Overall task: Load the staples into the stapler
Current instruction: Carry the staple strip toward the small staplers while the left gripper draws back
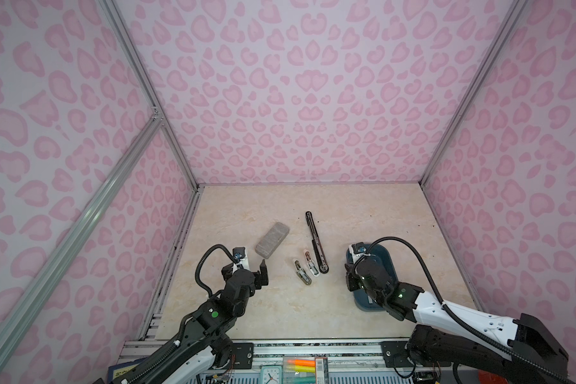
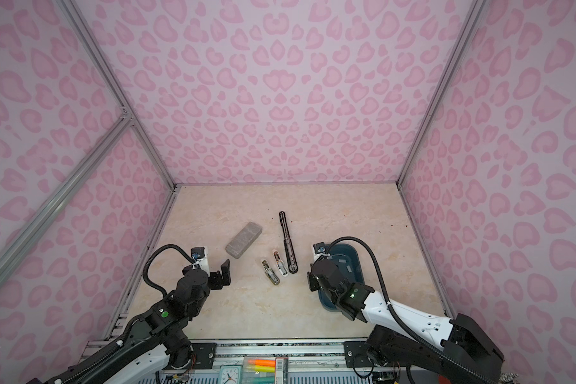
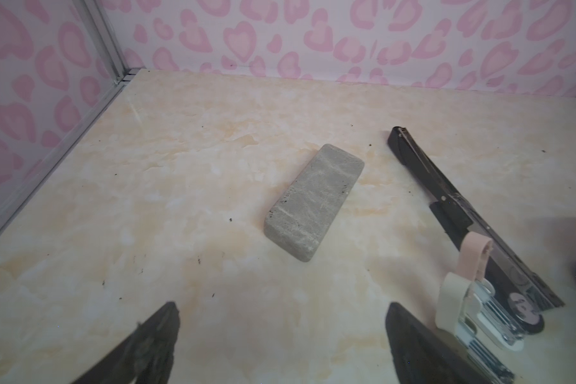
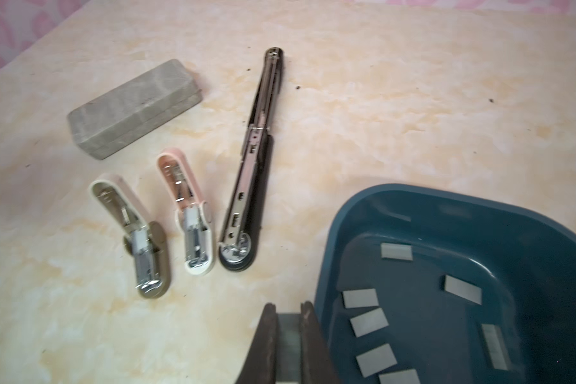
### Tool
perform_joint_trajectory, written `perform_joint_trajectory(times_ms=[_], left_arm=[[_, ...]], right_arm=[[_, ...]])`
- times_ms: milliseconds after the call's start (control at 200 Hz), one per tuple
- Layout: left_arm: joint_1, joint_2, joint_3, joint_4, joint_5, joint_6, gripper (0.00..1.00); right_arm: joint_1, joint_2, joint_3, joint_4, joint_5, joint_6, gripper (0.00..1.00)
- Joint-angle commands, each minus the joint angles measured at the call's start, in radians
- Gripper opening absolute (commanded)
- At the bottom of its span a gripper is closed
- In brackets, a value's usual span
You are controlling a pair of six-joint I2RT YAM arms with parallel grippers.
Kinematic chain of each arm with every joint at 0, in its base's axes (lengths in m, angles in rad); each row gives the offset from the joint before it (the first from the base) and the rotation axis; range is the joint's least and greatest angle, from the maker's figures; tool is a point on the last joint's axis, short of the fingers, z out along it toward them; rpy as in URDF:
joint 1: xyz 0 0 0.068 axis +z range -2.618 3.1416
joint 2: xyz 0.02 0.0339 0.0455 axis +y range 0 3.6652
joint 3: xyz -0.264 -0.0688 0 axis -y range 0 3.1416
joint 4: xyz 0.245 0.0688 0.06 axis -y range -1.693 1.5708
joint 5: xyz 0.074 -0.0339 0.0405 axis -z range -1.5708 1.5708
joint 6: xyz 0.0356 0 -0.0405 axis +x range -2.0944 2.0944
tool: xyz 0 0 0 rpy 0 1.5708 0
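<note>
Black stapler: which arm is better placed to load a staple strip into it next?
Right. The right gripper is shut on a staple strip, with the open black stapler lying close by. The left gripper is open and empty, nearer the grey block.

Nothing legible anywhere on this bench.
Down at the near edge the small clock (image 1: 269, 376) shows its dial, but the numerals are too small to read. Further left, a yellow label (image 1: 124, 373) carries print, all blur. The black stapler (image 3: 473, 226) has a mark on its round end, also unreadable.
</note>
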Motion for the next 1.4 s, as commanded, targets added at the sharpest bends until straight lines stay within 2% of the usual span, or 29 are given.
perform_joint_trajectory(times_ms=[0, 95, 155, 230, 300, 415, 475, 610, 765, 980, 1140, 1270, 1295, 1315, 1335, 1370, 1395], left_arm=[[0.0, -0.017, 0.015, 0.037, 0.013, 0.009, 0.98], [0.0, -0.08, -0.033, 0.043, -0.011, 0.0, 0.98], [0.0, -0.14, -0.035, -0.015, -0.01, -0.032, 0.98], [0.0, -0.224, 0.029, -0.173, 0.065, -0.056, 0.98], [0.001, -0.281, 0.069, -0.252, 0.104, -0.043, 0.98], [0.0, -0.357, 0.003, -0.263, 0.072, -0.08, 0.98], [0.0, -0.382, -0.058, -0.213, 0.07, -0.088, 0.98], [0.0, -0.361, -0.059, -0.24, -0.034, -0.157, 0.98], [0.0, -0.359, -0.075, -0.213, 0.065, -0.14, 0.98], [0.0, -0.348, -0.076, -0.211, 0.064, -0.151, 0.98], [0.0, -0.309, -0.069, -0.201, 0.071, -0.149, 0.98], [0.0, -0.296, -0.065, -0.204, 0.083, -0.151, 0.98], [0.0, -0.296, -0.064, -0.205, 0.087, -0.151, 0.98], [0.0, -0.297, -0.064, -0.205, 0.09, -0.151, 0.98], [0.0, -0.299, -0.065, -0.206, 0.09, -0.149, 0.98], [0.0, -0.303, -0.066, -0.206, 0.086, -0.151, 0.98], [0.0, -0.305, -0.068, -0.206, 0.083, -0.152, 0.98]], right_arm=[[0.042, -0.045, -0.015, 0.142, -0.087, -0.086, 0.07], [0.075, -0.046, 0.001, 0.173, -0.136, -0.133, 0.08], [0.095, -0.019, 0.009, 0.189, -0.148, -0.148, 0.08], [0.109, 0.04, 0.023, 0.226, -0.174, -0.171, 0.08], [0.124, 0.11, 0.057, 0.229, -0.177, -0.187, 0.06], [0.16, 0.216, 0.101, 0.245, -0.163, -0.195, 0.03], [0.181, 0.258, 0.106, 0.277, -0.157, -0.198, 0.03], [0.222, 0.325, 0.111, 0.319, -0.132, -0.175, 0.03], [0.245, 0.385, 0.116, 0.358, -0.105, -0.149, 0.02], [0.245, 0.424, 0.139, 0.379, -0.089, -0.157, 0.01], [0.245, 0.461, 0.221, 0.287, -0.034, -0.183, 0.01], [0.255, 0.467, 0.278, 0.189, -0.037, -0.172, 0.0], [0.263, 0.47, 0.256, 0.232, 0.009, -0.177, 0.0], [0.274, 0.481, 0.201, 0.345, 0.089, -0.174, 0.0], [0.272, 0.501, 0.151, 0.457, 0.112, -0.175, 0.0], [0.249, 0.552, 0.095, 0.644, 0.069, -0.224, 0.03], [0.228, 0.586, 0.091, 0.683, -0.001, -0.27, 0.06]])
